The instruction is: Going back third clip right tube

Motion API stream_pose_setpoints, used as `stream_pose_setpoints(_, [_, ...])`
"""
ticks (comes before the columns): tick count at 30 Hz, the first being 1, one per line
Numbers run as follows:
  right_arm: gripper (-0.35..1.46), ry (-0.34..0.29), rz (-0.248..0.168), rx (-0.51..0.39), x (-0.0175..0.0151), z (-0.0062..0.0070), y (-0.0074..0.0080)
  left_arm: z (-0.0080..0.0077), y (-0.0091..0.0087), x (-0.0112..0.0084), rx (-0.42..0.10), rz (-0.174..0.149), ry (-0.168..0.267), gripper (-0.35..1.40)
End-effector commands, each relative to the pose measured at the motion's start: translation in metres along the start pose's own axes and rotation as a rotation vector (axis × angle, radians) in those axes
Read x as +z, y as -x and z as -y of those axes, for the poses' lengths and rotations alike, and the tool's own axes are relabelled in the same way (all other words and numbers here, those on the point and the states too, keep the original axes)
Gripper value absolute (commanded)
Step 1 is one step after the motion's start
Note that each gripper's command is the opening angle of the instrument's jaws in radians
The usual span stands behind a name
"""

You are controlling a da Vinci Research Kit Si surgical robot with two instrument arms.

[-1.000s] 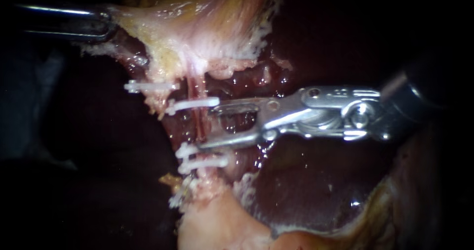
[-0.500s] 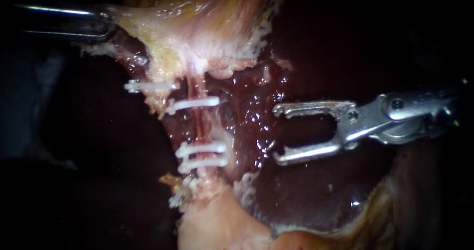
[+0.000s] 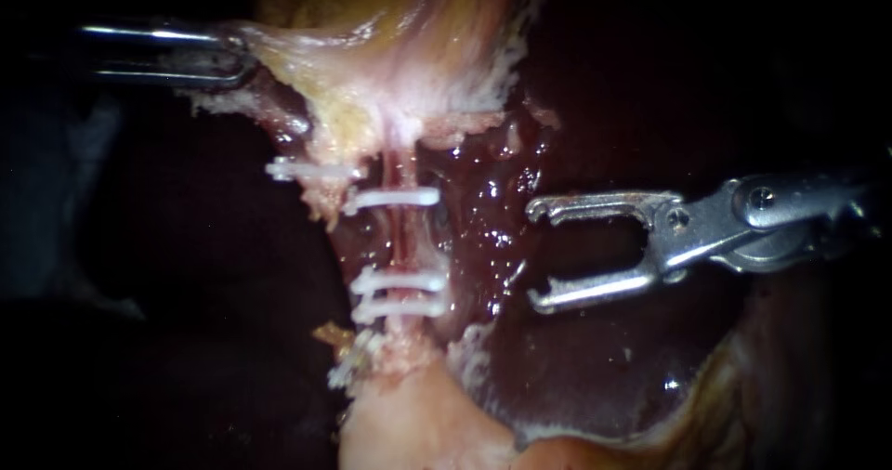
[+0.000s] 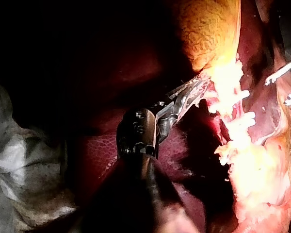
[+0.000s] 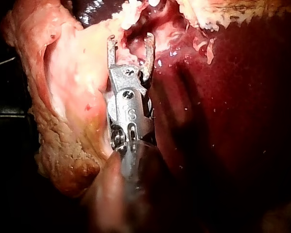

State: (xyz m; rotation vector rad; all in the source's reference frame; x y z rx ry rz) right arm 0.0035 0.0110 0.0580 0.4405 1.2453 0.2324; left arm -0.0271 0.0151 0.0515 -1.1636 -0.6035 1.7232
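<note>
1. Right instrument (image 3: 536,256): shaft enters from the right. Its jaws stand wide apart and hold nothing, with only dark liver (image 3: 595,368) showing behind the gap. The tips are near the right tube (image 3: 401,240) but do not touch it. The right wrist view (image 5: 131,43) shows the same open, empty jaws just short of wet tissue.
2. Right tube: runs vertically at centre and carries three white clips: upper clip (image 3: 395,196), middle clip (image 3: 400,282) and lower clip (image 3: 401,307). The lower two sit close together. A fourth clip (image 3: 307,168) lies to the left, off this tube.
3. Left instrument (image 3: 237,57): jaws are clamped on the edge of the pale tissue (image 3: 400,43) above the tubes and hold it stretched. The left wrist view (image 4: 196,90) shows the same grip.
4. Step in hand, as judged: withdrawing the right instrument clear of the clipped tube.
5. Handling notes, as judged:
   - Draw back along the shaft's own line.
   - Keep the lower jaw tip off the middle and lower clips.
   - Avoid dragging across the wet liver.
   - Hold the left instrument's traction steady so the tube does not swing toward the tips.
</note>
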Motion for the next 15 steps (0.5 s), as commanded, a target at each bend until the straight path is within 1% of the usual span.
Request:
stream_pose_setpoints(1, [0.50, 0.000, 0.000, 0.000, 0.0000, 0.0000, 0.0000, 0.0000, 0.0001, 0.0004, 0.001, 0.003, 0.001, -0.35])
stream_pose_setpoints(3, [0.50, 0.000, 0.000, -0.005, -0.0001, 0.0000, 0.0000, 0.0000, 0.0003, 0.0010, 0.002, 0.004, 0.004, -0.35])
stream_pose_setpoints(8, [0.50, -0.002, 0.003, -0.011, -0.0005, 0.0000, -0.0001, -0.0001, 0.0003, 0.0017, 0.002, 0.005, 0.006, -0.35])
stream_pose_setpoints(15, [0.50, -0.004, 0.003, -0.010, -0.0007, 0.0001, -0.0003, -0.0001, 0.0004, 0.0015, 0.003, 0.005, 0.007, -0.35])
